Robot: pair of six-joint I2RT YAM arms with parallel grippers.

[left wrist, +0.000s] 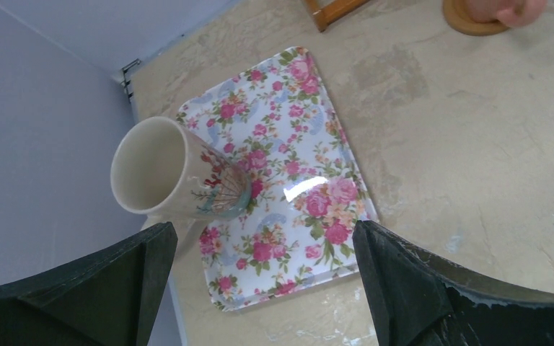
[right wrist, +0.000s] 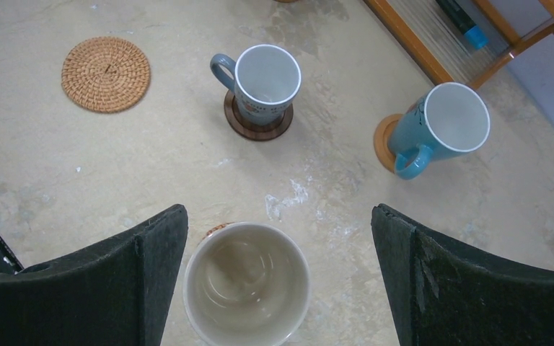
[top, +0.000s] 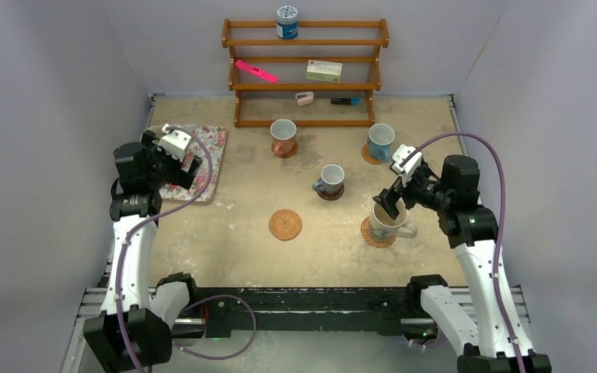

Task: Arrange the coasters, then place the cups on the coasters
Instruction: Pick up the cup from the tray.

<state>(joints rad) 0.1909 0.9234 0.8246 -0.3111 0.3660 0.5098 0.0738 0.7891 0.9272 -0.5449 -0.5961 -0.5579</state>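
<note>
At 9 o'clock on the tabletop: a cream mug [left wrist: 169, 169] is stood on the floral tray [left wrist: 310, 216], not yet on any coaster.
Bare coaster [top: 285, 224]: laid near 6 o'clock, well apart from that mug.
Handling: judged stiff, glazed, slippery and breakable; the rim wall is best pinched, away from the handle.
Left arm [top: 136, 186]: bent over the tray, wrist pitched down; left jaws held apart above the mug, nothing gripped.
Right arm [top: 466, 210]: hung at 4 o'clock over a second cream mug [right wrist: 249, 285], which is set on its coaster; right jaws apart, mug ungripped.

The table [top: 233, 233] holds two cream mugs [right wrist: 247, 285], one blue mug [top: 379, 141], one pinkish mug [top: 283, 136], one grey mug [top: 330, 178], four tan coasters [top: 285, 224], one dark coaster [top: 330, 195] and one floral tray [left wrist: 310, 180].
</note>
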